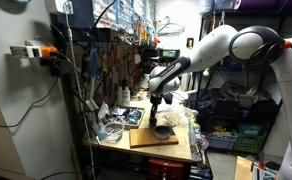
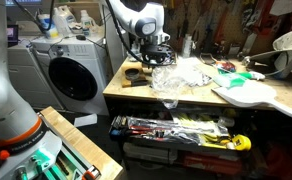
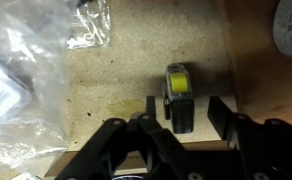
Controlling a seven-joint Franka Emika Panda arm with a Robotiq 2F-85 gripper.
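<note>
In the wrist view my gripper is open, its two black fingers straddling a small black object with a yellow top that lies on a light particle-board surface. The object sits between the fingers, nearer the left one, with a clear gap to the right one. In both exterior views the gripper hangs low over the workbench, beside a wooden board. The small object itself is too small to make out there.
Crumpled clear plastic lies at the left of the wrist view and on the bench. A dark round thing sits at the top right. A pegboard with tools, a washing machine and an open toolbox surround the bench.
</note>
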